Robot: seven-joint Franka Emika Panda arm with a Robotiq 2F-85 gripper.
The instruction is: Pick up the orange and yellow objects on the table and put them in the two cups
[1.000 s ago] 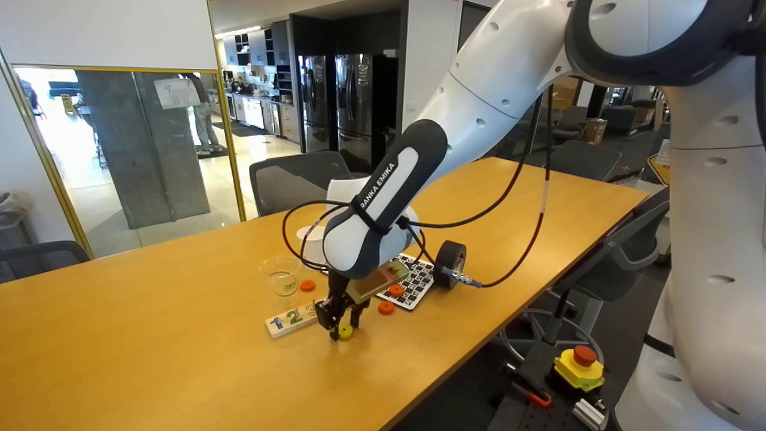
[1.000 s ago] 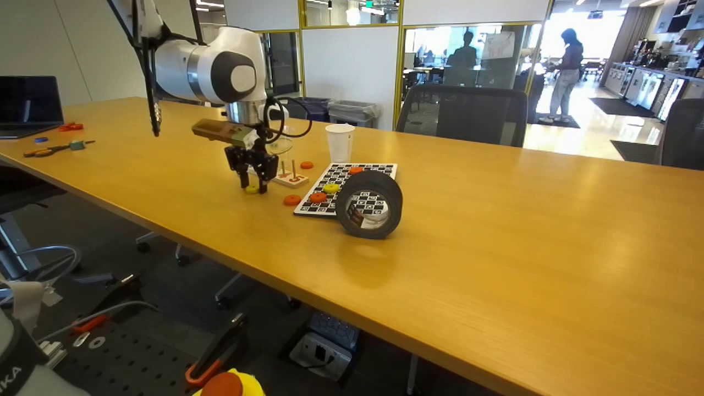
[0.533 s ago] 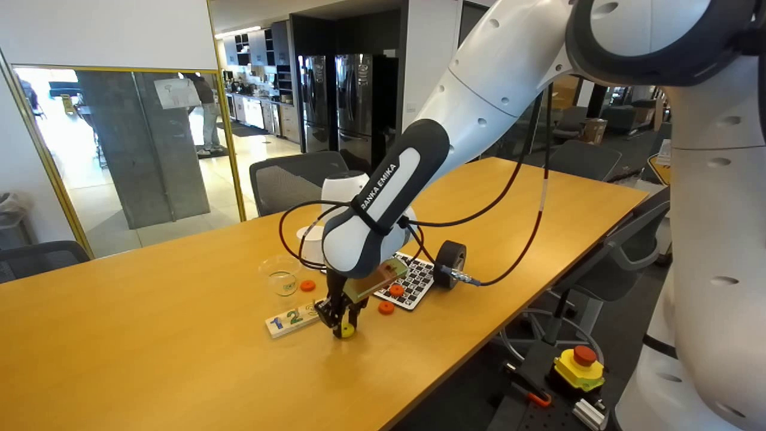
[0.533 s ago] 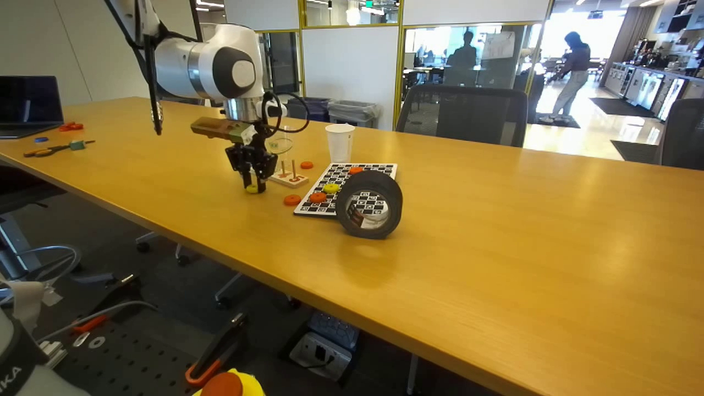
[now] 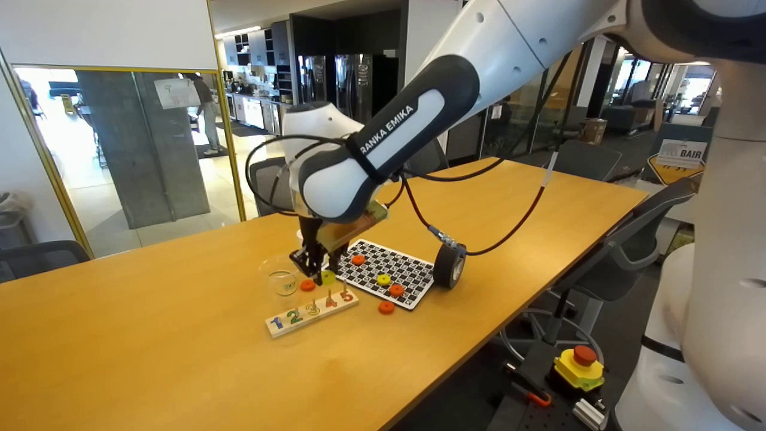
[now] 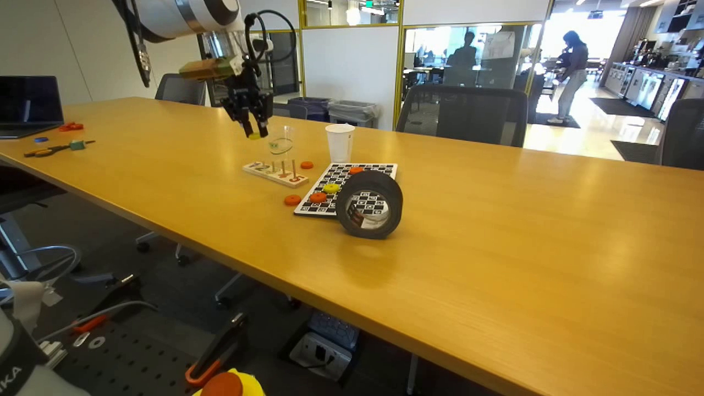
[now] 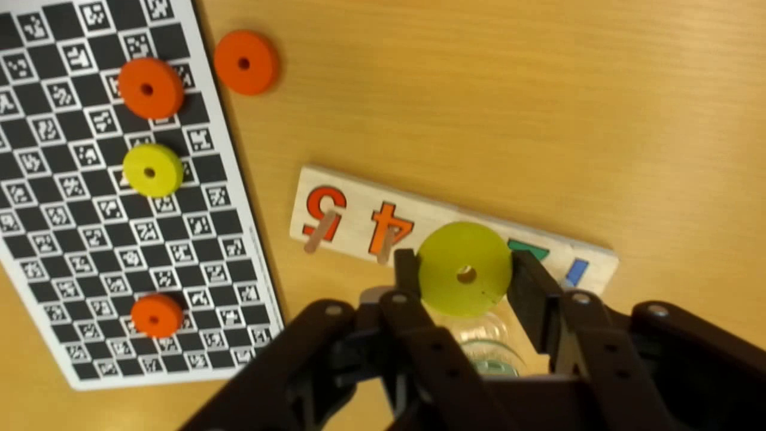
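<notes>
My gripper (image 7: 464, 272) is shut on a yellow disc (image 7: 446, 245) and holds it above the table (image 5: 149, 359). In both exterior views the gripper (image 5: 326, 275) (image 6: 254, 132) is raised, near the clear cup (image 6: 281, 143). In the wrist view the clear cup (image 7: 494, 356) shows partly, below the disc. The white cup (image 6: 340, 144) stands upright by the mat and is mostly hidden in an exterior view (image 5: 300, 236). Another yellow disc (image 7: 146, 179) and two orange discs (image 7: 143, 99) (image 7: 157, 308) lie on the mat. Other orange discs (image 6: 292, 200) (image 6: 306, 165) lie on the table. No black cup shows.
A black-and-white checkered mat (image 5: 413, 269) lies beside a wooden number board (image 5: 311, 314) with upright pegs. A black tape roll (image 6: 393, 209) stands at the mat's edge. A laptop (image 6: 30, 104) and pliers (image 6: 47, 150) lie farther along the table.
My gripper has shut on the yellow disc, lifted it off the table and carried it over past the number board toward the clear cup. The other discs have stayed put.
</notes>
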